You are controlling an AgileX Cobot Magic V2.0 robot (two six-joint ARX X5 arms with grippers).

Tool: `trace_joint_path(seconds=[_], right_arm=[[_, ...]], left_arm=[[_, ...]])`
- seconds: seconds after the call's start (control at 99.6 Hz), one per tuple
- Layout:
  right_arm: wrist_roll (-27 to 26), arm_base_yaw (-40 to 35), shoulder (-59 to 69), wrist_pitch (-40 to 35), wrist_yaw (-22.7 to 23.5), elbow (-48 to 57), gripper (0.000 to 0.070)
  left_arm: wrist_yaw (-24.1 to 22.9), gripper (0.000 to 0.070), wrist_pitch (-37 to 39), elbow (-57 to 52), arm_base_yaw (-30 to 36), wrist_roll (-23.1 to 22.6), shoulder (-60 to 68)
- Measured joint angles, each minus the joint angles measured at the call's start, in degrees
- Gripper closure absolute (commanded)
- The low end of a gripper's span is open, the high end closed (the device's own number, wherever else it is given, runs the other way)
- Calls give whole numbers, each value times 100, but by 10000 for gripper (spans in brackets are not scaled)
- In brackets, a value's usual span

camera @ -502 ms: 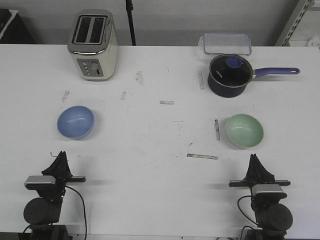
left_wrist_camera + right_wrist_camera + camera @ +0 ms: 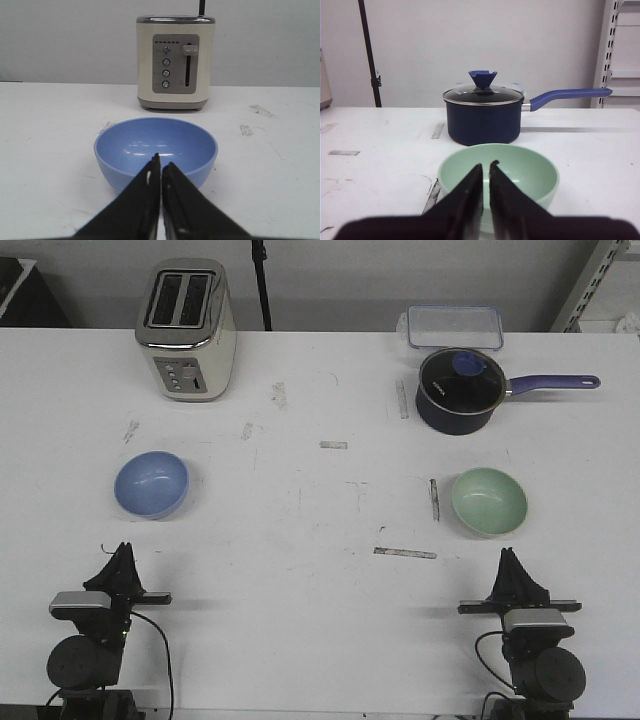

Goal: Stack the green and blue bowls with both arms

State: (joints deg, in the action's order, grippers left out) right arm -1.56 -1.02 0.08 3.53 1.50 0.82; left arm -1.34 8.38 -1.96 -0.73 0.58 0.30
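Note:
The blue bowl (image 2: 151, 483) sits upright on the white table at the left; it also shows in the left wrist view (image 2: 155, 145). The green bowl (image 2: 489, 502) sits upright at the right, and shows in the right wrist view (image 2: 520, 172). My left gripper (image 2: 122, 552) is shut and empty, a short way in front of the blue bowl, its tips (image 2: 161, 163) pointing at it. My right gripper (image 2: 510, 557) is shut and empty, just in front of the green bowl, shown in the right wrist view (image 2: 486, 164). Neither gripper touches a bowl.
A cream toaster (image 2: 187, 330) stands at the back left. A dark navy saucepan (image 2: 458, 391) with a lid and purple handle stands behind the green bowl, and a clear lidded box (image 2: 453, 326) behind it. Tape scraps (image 2: 405, 553) lie on the table.

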Motion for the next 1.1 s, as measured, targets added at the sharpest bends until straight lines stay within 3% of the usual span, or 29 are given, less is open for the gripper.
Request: trace_joint_path(seconds=[0.522, 0.753, 1.104], right_arm=[[223, 0, 7, 37, 0, 118, 686], [286, 0, 518, -704, -96, 1093, 686], [334, 0, 2450, -1528, -562, 2771, 686]], left_arm=[[0, 699, 0, 0, 0, 0, 0], [0, 699, 0, 0, 0, 0, 0], [0, 699, 0, 0, 0, 0, 0]])
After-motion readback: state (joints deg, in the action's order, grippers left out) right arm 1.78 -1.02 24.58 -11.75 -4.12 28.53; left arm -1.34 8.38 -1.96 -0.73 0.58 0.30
